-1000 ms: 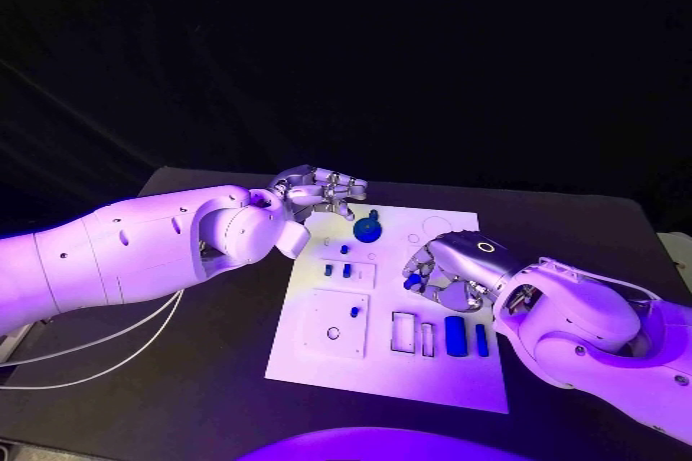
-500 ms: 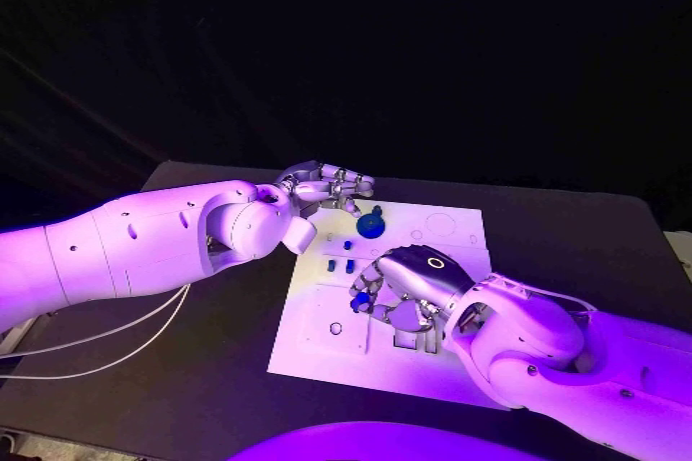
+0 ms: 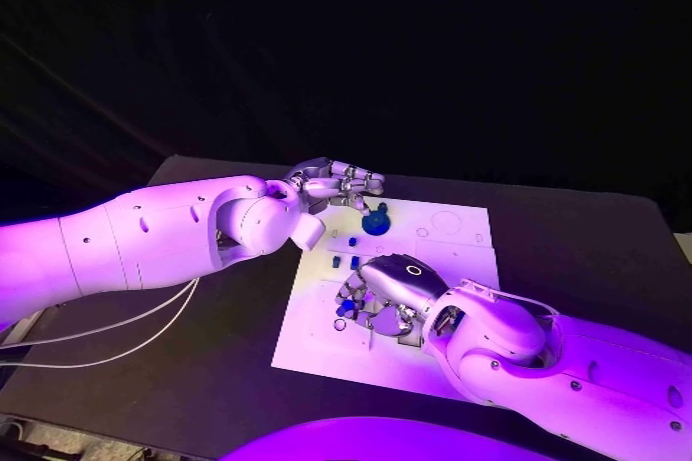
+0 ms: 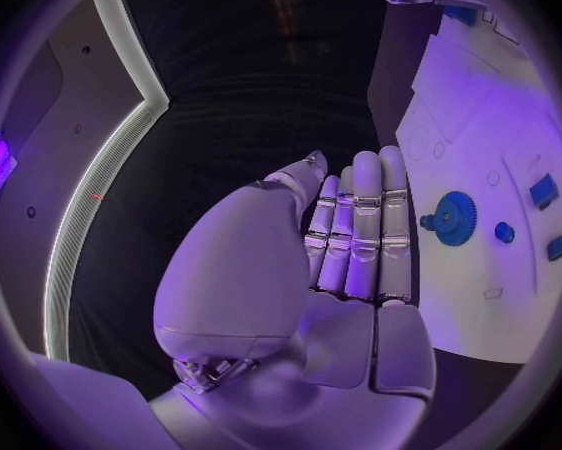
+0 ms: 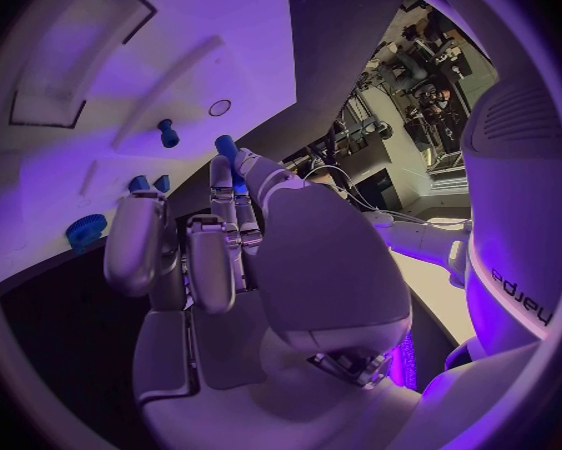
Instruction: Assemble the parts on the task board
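Note:
The white task board (image 3: 450, 253) lies mid-table. My right hand (image 3: 384, 295) hovers low over its left-middle area and pinches a small blue part (image 3: 346, 308) between thumb and a finger; the right wrist view shows that blue part (image 5: 227, 153) at the fingertips, close to a round hole (image 5: 219, 107) in the board (image 5: 225, 25). A blue peg (image 5: 169, 132) stands nearby. My left hand (image 3: 335, 186) hangs by the board's far left corner, holding nothing, fingers straight (image 4: 356, 235). A blue gear (image 3: 375, 222) sits just beside it, with the same gear (image 4: 454, 217) showing in the left wrist view.
Two small blue pieces (image 3: 345, 263) stand in the board between the gear and my right hand. A rectangular recess (image 5: 87, 60) lies to the right of the hole. My right forearm (image 3: 548, 351) covers the board's near right part. Bare black table (image 3: 216, 361) surrounds the board.
My right hand has carried the blue part leftward across the board, from its right-middle to its left-middle area. The left hand has stayed near the far left corner.

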Available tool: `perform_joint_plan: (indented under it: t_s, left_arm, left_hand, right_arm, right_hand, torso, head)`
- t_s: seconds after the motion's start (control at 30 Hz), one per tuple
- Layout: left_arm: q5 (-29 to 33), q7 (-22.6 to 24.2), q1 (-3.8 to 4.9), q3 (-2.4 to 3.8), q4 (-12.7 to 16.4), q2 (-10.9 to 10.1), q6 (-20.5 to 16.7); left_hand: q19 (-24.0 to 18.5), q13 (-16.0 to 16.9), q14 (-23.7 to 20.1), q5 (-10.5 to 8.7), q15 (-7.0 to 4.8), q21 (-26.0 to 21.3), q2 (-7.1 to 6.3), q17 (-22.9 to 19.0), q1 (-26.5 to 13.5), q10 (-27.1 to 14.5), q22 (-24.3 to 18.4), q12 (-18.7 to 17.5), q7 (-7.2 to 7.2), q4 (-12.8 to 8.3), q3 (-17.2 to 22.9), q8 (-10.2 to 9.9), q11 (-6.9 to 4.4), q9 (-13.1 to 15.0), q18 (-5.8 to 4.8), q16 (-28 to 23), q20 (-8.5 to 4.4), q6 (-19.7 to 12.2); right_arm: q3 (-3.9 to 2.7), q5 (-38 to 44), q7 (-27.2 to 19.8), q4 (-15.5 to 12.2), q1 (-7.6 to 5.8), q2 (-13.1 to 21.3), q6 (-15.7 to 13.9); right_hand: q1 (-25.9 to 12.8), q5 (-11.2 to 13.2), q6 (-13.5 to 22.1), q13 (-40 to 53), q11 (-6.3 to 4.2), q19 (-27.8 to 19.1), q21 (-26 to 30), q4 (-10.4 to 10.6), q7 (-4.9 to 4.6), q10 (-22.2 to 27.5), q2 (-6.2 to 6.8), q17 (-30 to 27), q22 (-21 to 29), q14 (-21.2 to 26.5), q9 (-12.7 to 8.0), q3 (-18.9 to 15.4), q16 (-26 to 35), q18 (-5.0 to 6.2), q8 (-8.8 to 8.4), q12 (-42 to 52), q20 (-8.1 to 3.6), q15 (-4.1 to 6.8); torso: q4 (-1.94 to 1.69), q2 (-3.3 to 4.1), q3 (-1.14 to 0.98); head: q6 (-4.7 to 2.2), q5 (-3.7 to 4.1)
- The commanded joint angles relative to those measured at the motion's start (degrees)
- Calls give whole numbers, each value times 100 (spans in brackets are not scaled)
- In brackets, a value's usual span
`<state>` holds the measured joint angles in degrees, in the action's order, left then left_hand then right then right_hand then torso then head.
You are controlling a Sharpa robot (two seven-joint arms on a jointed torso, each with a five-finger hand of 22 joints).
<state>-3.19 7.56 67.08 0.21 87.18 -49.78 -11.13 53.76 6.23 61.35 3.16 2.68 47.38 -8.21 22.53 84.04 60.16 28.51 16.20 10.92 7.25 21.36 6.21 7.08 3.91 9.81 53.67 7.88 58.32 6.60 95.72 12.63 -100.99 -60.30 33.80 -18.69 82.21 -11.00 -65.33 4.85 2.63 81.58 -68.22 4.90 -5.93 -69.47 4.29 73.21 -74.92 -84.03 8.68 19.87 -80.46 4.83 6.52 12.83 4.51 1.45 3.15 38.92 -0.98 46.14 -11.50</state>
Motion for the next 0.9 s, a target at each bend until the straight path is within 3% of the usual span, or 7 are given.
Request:
perform_joint_plan:
  t_s: [0.03, 0.9]
  left_arm:
    - [14, 5, 7, 3, 7, 15, 118]
    - [10, -1, 7, 3, -7, 52, 134]
  left_hand:
    - [23, 5, -40, 17, 13, -31, 43, -9, 2, -45, -5, 40, -7, 8, -38, 30, -6, -2, 73, -23, 22, -25]
    - [23, 5, -40, 17, 13, -31, 43, -9, 2, -45, -5, 40, -7, 8, -38, 30, -6, -2, 73, -23, 22, -25]
  right_arm:
    - [6, -45, -128, 81, 44, -43, 42]
    - [62, -145, -239, 411, 179, -199, 154]
  right_hand:
    - [-37, -38, -99, -6, -3, 26, 12, -1, -22, -46, -19, 0, -751, -283, 193, 35, -29, -57, 134, -20, -13, 22]
    - [-47, -124, -94, -11, 4, 23, 20, -46, -35, -68, 0, -4, -758, -282, 214, 96, -30, -56, 141, -53, -10, 18]
  torso:
    - [3, 0, -7]
    - [3, 1, -5]
  head:
    - [21, -29]
    - [103, -109]
